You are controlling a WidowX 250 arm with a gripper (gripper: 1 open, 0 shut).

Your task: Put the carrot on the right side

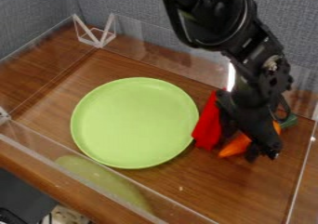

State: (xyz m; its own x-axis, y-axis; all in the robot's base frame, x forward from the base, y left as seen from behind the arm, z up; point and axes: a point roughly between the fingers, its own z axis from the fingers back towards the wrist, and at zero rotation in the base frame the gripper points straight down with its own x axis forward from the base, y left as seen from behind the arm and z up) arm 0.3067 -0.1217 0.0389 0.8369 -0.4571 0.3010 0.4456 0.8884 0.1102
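Note:
The orange carrot (233, 150) lies on the wooden table to the right of the green plate (125, 125). Its green stem tip (289, 122) points to the right. My black gripper (258, 142) reaches steeply down over the carrot's middle, with its jaws spread to either side and no longer pinching it. The gripper body hides the middle of the carrot. A red cloth lies against the left side of the gripper, between it and the plate's rim.
A clear plastic wall (50, 163) rings the wooden table (74, 74). A white wire stand (95, 31) sits at the back left corner. The arm (211, 14) comes in from the top.

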